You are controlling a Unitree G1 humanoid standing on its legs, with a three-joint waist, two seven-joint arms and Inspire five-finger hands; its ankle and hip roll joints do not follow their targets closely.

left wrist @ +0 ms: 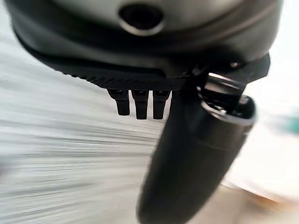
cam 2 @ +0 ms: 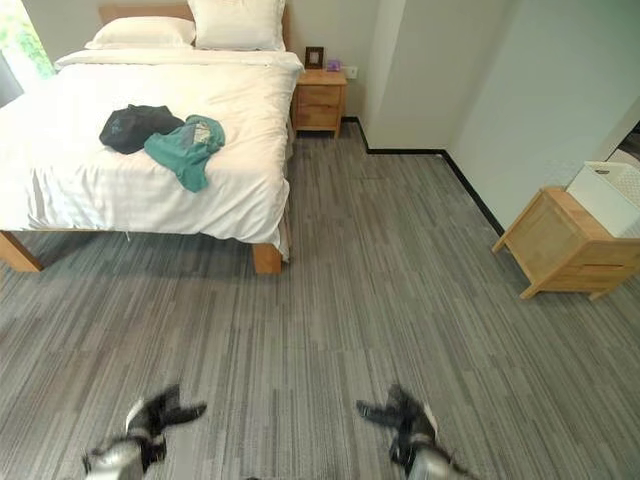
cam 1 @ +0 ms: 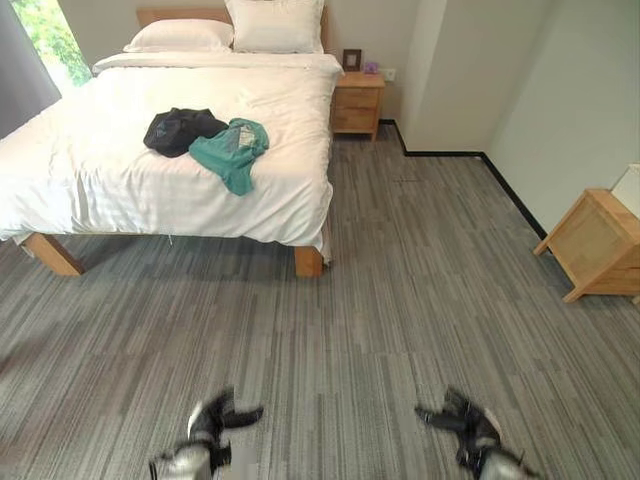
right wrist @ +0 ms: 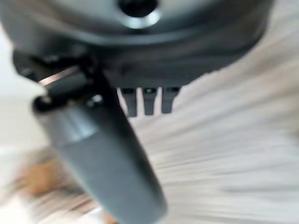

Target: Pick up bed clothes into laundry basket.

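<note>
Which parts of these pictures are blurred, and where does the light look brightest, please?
In the left eye view, both the left hand and right hand are smeared, while the bed with its black garment and teal garment is crisp; the window is overexposed. In both wrist views the floor streaks.

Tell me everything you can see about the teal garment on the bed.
The teal garment is soft, crumpled cloth, lying loosely heaped on the white bed cover near the bed's right side, with one part trailing toward the foot edge. A lighter patch shows near its top. Its left edge touches or overlaps the black garment beside it. Neither hand is near it.
</note>
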